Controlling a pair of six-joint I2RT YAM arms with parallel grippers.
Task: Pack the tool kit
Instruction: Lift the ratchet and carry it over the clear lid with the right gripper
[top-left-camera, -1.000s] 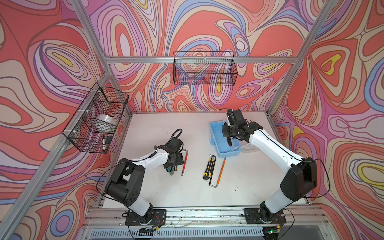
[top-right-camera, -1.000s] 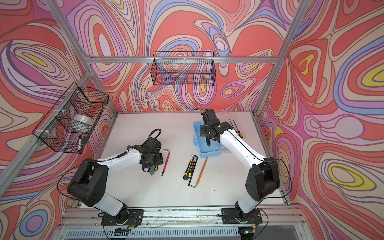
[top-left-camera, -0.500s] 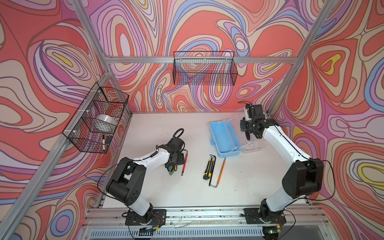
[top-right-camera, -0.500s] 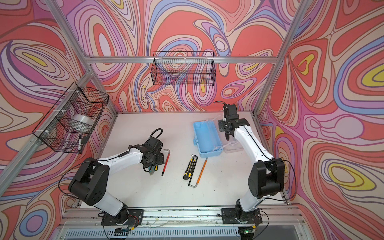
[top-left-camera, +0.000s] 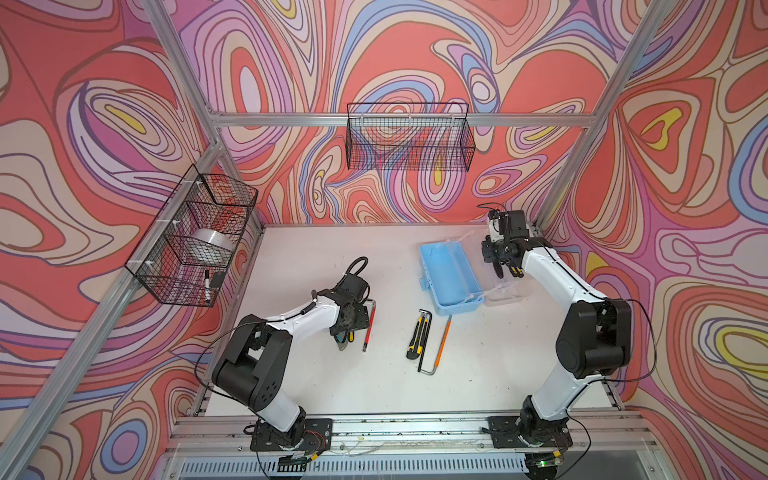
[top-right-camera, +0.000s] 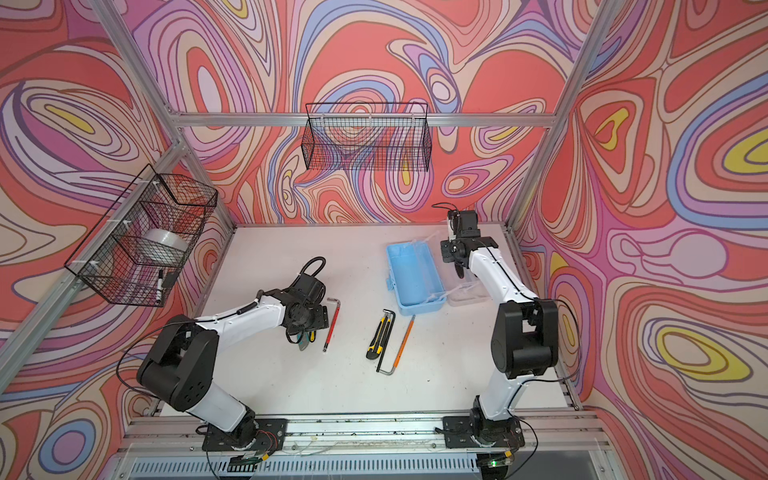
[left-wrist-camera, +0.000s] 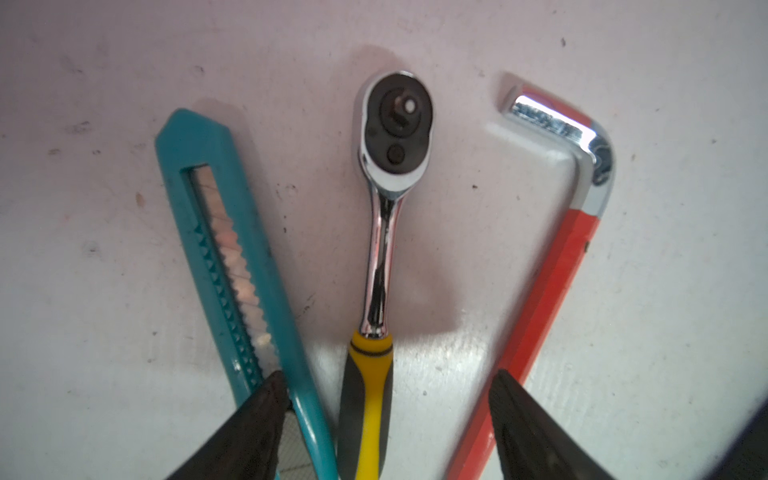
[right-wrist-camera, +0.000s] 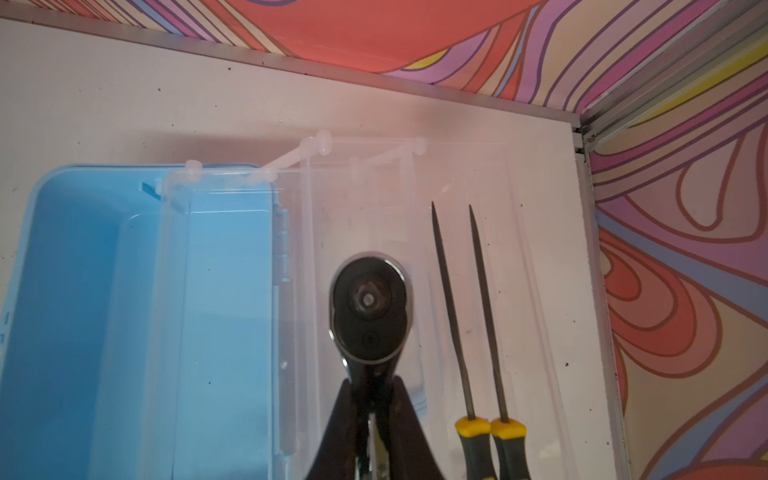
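Open and low over the white table (top-left-camera: 332, 386), my left gripper (left-wrist-camera: 386, 376) stands with its two black fingers wide apart. Between the fingers a yellow-handled ratchet (left-wrist-camera: 382, 257) lies flat on the table. On one side of it lies a teal utility knife (left-wrist-camera: 232, 257), on the other side a red hex key (left-wrist-camera: 557, 270). Each passes just beside one finger, and I cannot tell if they touch.

More to the middle of the table, well apart from my arms, lie a black-and-yellow utility knife (top-left-camera: 417, 337), a bent metal key (top-left-camera: 427, 371) and a thin orange tool (top-left-camera: 443, 340), close together.

Behind them stands the light-blue case (top-left-camera: 449, 274), open. Its clear lid (top-left-camera: 505, 293) is folded out flat toward my right arm. My right gripper (right-wrist-camera: 372, 411) is above this lid, closed tight on the shank of a second ratchet (right-wrist-camera: 370, 311), whose round head sticks out forward. Just beside it, two thin files (right-wrist-camera: 453, 316) with yellow-and-black handles lie side by side on the lid.

On the left wall hangs a side wire basket (top-left-camera: 166, 286) with a roll of tape (top-left-camera: 212, 245) inside. On the far wall hangs a back wire basket (top-left-camera: 409, 137).
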